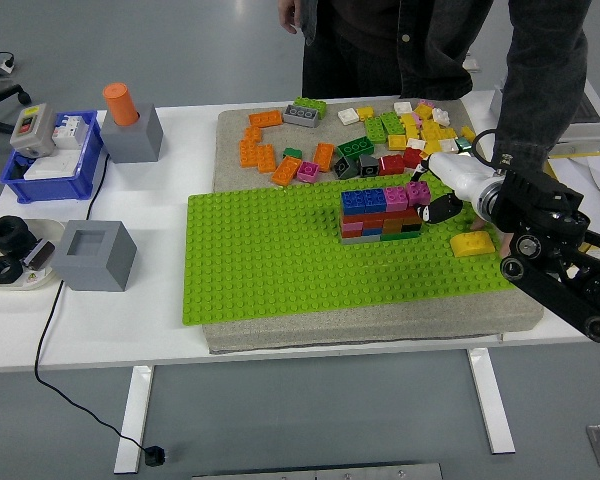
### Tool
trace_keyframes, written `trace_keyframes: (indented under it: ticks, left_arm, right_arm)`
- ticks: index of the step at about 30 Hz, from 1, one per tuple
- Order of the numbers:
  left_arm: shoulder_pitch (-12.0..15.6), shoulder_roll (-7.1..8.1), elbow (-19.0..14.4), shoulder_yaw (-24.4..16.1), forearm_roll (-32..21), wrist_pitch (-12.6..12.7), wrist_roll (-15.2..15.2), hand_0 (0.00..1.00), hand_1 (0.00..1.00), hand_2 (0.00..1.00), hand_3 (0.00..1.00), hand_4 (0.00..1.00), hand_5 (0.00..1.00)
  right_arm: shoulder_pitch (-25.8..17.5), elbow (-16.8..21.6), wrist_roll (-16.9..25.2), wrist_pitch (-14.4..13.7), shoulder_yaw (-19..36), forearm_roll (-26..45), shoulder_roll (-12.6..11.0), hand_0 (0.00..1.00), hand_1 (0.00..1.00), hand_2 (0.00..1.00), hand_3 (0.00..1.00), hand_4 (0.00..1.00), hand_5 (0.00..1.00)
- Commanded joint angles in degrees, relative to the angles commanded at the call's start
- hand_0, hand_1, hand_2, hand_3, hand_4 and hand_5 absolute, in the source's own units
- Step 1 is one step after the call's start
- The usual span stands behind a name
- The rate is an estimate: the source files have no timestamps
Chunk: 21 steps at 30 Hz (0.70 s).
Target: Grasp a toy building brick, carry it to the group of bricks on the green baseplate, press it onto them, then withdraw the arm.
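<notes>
The green baseplate (280, 260) lies on a grey mat. A group of bricks (380, 213) stands on its right part: blue and pink on top, red, orange, grey and green below. My right hand (440, 207) is at the group's right end, its fingers on either side of the pink brick (420, 192) at its top corner. A yellow brick (472, 244) lies on the baseplate right of my hand. A person's hand (502, 242) is beside it, mostly hidden behind my forearm. Loose bricks (380, 135) lie on the mat behind the baseplate.
A person stands at the far side, one sleeve (530, 90) reaching down over my right arm. At the left are a blue bin (50, 160), a grey block with an orange cylinder (130, 125), a grey box (95, 255) and a tray with black rings (10, 250).
</notes>
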Motion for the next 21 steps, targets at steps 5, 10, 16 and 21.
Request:
trace_keyframes:
  ticks: [5,10,16,21]
  left_arm:
    - [0.0,0.00,0.0,0.1,0.0,0.0,0.0,0.629,0.586,0.548,0.577,0.614,0.214]
    - [0.1,0.00,0.0,0.1,-0.1,0.0,0.0,0.629,0.586,0.548,0.577,0.614,0.213]
    - [0.0,0.02,0.0,0.2,0.0,0.0,-0.1,0.629,0.586,0.548,0.577,0.614,0.211]
    - [-0.1,0.05,0.0,0.2,0.0,0.0,-0.1,0.629,0.586,0.548,0.577,0.614,0.212]
  right_arm:
    - [0.0,0.1,0.0,0.0,0.0,-0.1,0.0,0.894,0.839,0.856,0.587,0.554,0.054]
    - [-0.1,0.2,0.0,-0.1,0.0,-0.1,-0.1,0.894,0.838,0.855,0.587,0.555,0.054]
    - [-0.1,-0.1,0.1,-0.2,-0.2,0.1,0.0,0.894,0.839,0.855,0.588,0.556,0.053]
    - [0.1,-0.5,0.3,-0.4,-0.1,0.1,0.1,0.894,0.839,0.855,0.605,0.556,0.055]
